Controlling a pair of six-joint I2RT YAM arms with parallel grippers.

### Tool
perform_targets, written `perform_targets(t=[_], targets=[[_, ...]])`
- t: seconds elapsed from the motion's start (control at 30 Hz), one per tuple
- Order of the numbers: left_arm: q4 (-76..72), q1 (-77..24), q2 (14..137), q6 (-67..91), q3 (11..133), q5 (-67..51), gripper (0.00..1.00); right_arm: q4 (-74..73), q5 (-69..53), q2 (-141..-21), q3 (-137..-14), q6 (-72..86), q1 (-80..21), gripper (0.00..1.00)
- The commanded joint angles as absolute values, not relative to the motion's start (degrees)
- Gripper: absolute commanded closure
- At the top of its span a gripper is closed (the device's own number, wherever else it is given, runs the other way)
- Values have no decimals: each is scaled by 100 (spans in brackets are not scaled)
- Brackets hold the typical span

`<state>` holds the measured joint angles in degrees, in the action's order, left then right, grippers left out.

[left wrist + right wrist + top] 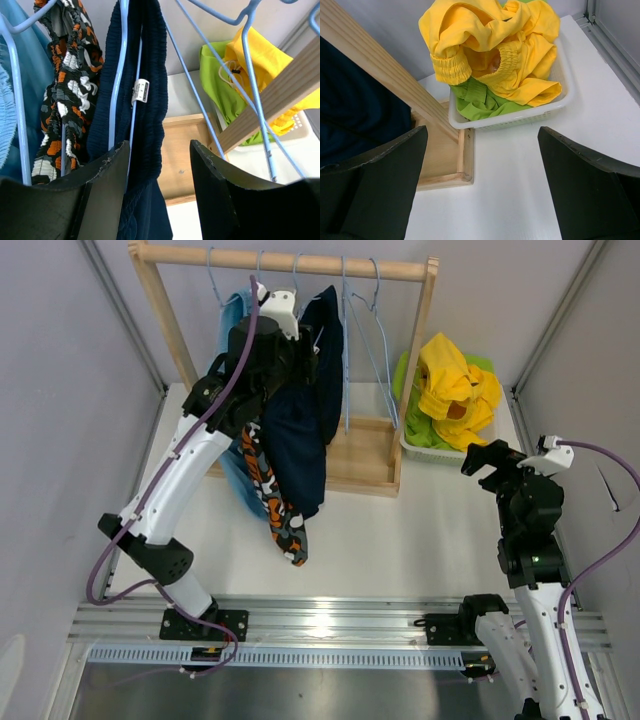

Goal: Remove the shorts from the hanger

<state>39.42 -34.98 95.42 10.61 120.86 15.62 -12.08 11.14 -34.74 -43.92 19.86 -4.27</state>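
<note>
Navy shorts (308,410) hang on a blue hanger (118,75) from the wooden rack's rail (290,260), with camouflage shorts (272,502) and light blue shorts (236,315) to their left. My left gripper (159,190) is open, raised at the rack, with the navy shorts' waistband (145,100) lying against its left finger, not clamped. Yellow shorts (455,385) lie on lime green shorts (480,100) in the white basket (520,119). My right gripper (482,185) is open and empty, above the table just in front of the basket.
Two empty blue hangers (370,340) hang at the rack's right end. The rack's wooden base (445,165) lies beside the basket. Grey walls close in both sides. The metal rail (330,625) runs along the near edge.
</note>
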Motion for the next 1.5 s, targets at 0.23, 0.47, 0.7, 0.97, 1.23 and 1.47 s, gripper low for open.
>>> perform_targets(t=[0.23, 0.47, 0.7, 0.97, 1.23, 1.47], targets=[[3480, -3445, 8666, 1037, 11865, 1581, 39, -993, 1125, -3595, -4359, 1995, -448, 0], [3437, -3402, 8771, 1046, 11733, 1556, 38, -1011, 1125, -3586, -4359, 1995, -439, 1], [3305, -3191, 9131, 1055, 11812, 1354, 38, -1011, 1125, -3586, -4351, 1995, -439, 0], [3366, -3041, 10133, 1134, 12602, 1055, 56, -993, 1143, -3603, -4333, 1986, -439, 1], [3560, -3041, 9994, 1108, 12929, 1326, 100, -976, 1099, -3639, -4324, 1995, -422, 0], [4164, -3041, 9132, 730, 13498, 1231, 100, -870, 1002, -3665, -4359, 1995, -413, 1]])
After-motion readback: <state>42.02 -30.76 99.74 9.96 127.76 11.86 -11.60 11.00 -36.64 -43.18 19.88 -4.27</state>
